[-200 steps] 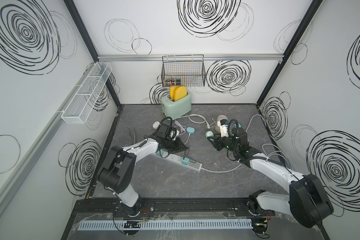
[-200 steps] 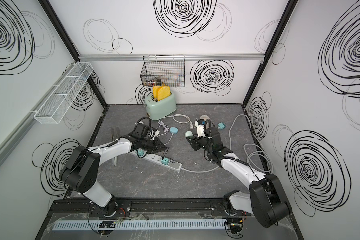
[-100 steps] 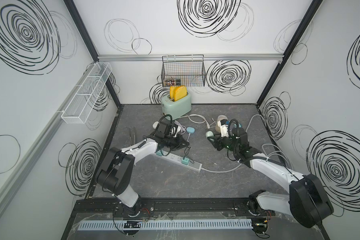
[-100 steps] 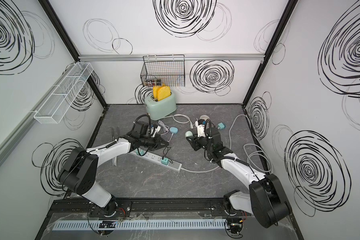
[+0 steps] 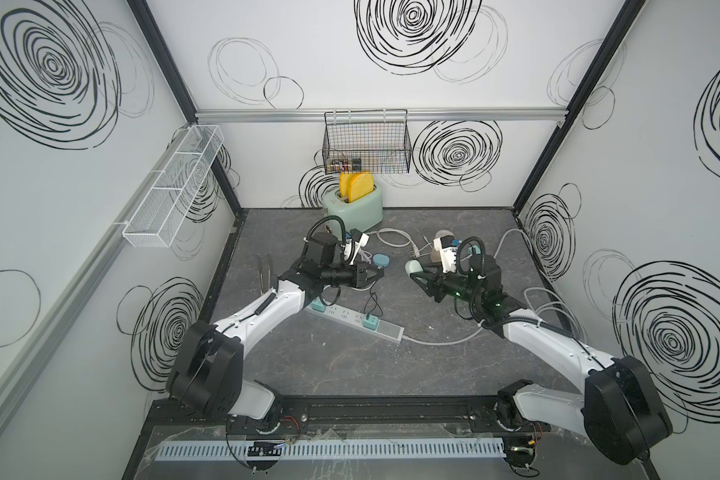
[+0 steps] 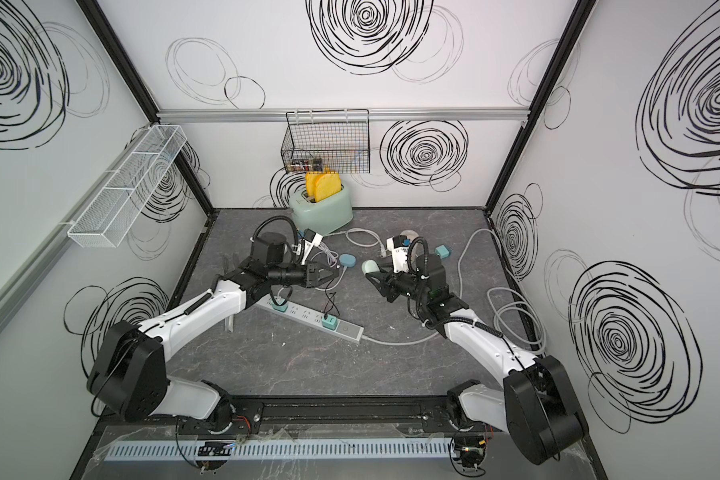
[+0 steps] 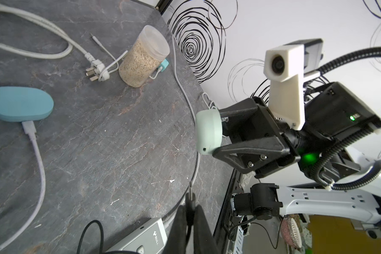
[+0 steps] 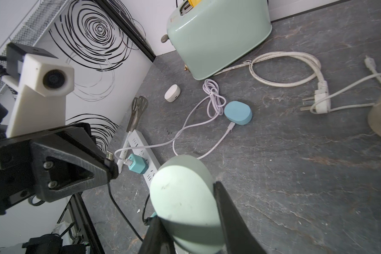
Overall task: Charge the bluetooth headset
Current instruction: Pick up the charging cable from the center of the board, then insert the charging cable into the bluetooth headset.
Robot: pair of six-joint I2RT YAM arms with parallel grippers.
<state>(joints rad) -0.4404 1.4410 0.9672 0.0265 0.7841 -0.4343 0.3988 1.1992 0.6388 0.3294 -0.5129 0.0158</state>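
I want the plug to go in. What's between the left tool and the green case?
The blue case and its pale cable: in the top right view they lie on the tabletop between the left tool and the green case.

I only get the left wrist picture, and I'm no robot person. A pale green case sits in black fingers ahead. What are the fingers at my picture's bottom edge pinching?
Observer: The metal plug of a black cable; its tip pokes out of the shut left fingers.
Operator: Where does that cable go?
Observer: Down to a teal charger plugged into the strip.
Operator: Anything behind me?
Observer: A toaster, with a white case lying near it.
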